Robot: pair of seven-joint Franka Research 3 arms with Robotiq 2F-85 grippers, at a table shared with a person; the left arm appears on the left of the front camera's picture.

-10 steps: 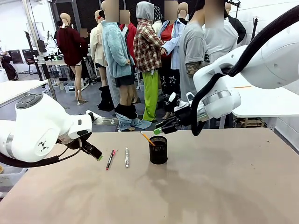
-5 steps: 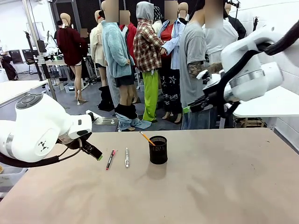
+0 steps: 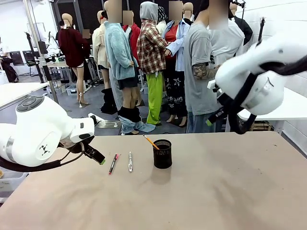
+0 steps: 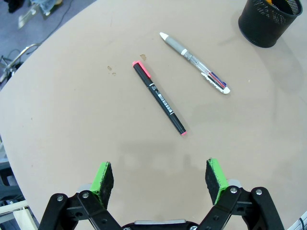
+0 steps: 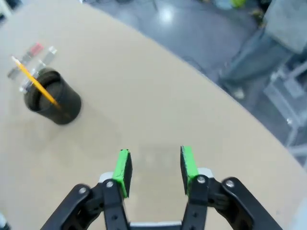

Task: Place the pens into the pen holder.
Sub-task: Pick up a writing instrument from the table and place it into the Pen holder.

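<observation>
Front view, L to R: left arm's white body is sitting low at the table's left edge, and the left gripper is hanging just above the tan table, pointing toward the pens. Left wrist view is showing its jaws spread wide w/ nothing between them.

Black pen w/ red-pink end is lying flat on the tabletop, and the silver-white pen is lying just beside it on the right, not touching. In the wrist view the two are lying roughly parallel, apart.

Orange-yellow pencil is leaning out of the black mesh pen holder, tip up and to the left. Holder is standing upright near mid-table.

Right gripper is hanging high, well above the table's far right. Right wrist view is showing its pads part-way apart, gripping nothing, w/ the holder and pencil far below.

Tabletop is looking matte, w/ a few small marks near the black pen. Person in a grey T-shirt is standing at the far side; grey floor and a white table are sitting beyond.
</observation>
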